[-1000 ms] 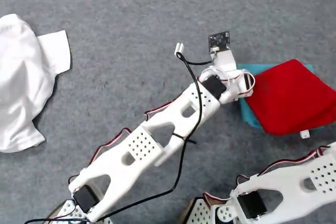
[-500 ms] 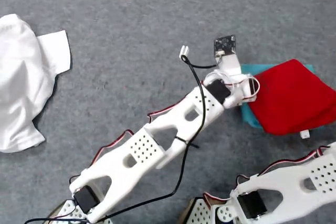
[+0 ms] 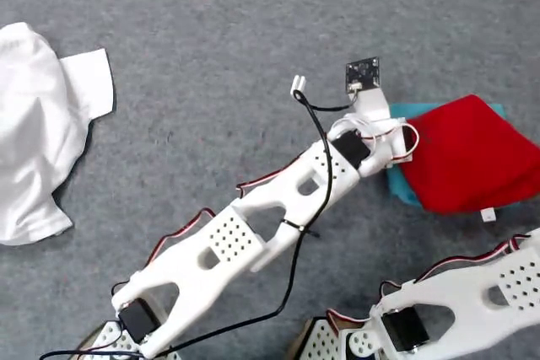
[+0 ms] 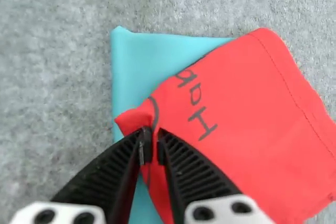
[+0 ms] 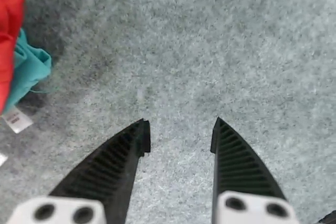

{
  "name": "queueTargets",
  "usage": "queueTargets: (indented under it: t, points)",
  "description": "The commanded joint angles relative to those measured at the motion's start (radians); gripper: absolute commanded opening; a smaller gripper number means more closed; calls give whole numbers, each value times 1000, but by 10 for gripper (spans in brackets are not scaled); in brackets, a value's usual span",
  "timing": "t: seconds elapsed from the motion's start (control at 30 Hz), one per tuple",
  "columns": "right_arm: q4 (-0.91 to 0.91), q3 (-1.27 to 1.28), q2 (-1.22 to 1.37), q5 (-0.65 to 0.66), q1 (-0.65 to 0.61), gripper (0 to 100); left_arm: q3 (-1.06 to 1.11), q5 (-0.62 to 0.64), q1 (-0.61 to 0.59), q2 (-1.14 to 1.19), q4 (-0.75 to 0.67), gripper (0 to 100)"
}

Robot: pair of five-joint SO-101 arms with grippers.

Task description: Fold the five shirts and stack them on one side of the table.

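A folded red shirt [image 3: 468,153] lies on a folded teal shirt [image 3: 403,188] at the table's right side. My left gripper [image 4: 149,148] is shut on the red shirt's [image 4: 236,119] near corner, lifting a small fold over the teal shirt [image 4: 142,66]. In the high view the left arm stretches across the table to that corner [image 3: 396,147]. A white shirt [image 3: 38,124] lies unfolded at the far left. My right gripper [image 5: 178,135] stands open over bare grey cloth, with the red shirt's edge [image 5: 8,35] and the teal shirt [image 5: 26,72] off to one side.
The right arm's base links [image 3: 456,301] sit at the front right of the grey table [image 3: 211,65]. A white garment tag [image 3: 488,216] pokes out by the red shirt's front edge.
The left gripper has closed on the red shirt's corner. The right arm has kept still.
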Motion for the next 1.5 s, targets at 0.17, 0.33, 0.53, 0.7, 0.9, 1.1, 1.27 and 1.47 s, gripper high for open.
queueTargets:
  t: [0.17,0.33,0.53,0.7,0.9,1.1,1.27,1.47]
  points:
    - [-14,-18,-2,-3,8,196,-15,8,-21,-19,-21,19]
    - [-8,-18,-2,-3,2,196,-6,2,-31,-18,-129,19]
    - [-6,-18,-2,-2,2,196,-8,-68,-43,-18,-247,20]
    - [-6,-18,-2,-2,2,196,-8,-72,-84,-1,-292,20]
    - [-6,-18,-2,-2,1,196,-14,-72,-110,35,-313,20]
    - [-6,-18,-2,-2,1,196,-14,-72,-104,36,-308,24]
    - [-6,-18,-2,-2,-1,196,-44,-72,-83,33,-195,81]
    - [26,-28,-10,-2,-24,196,-262,-72,-64,33,98,155]
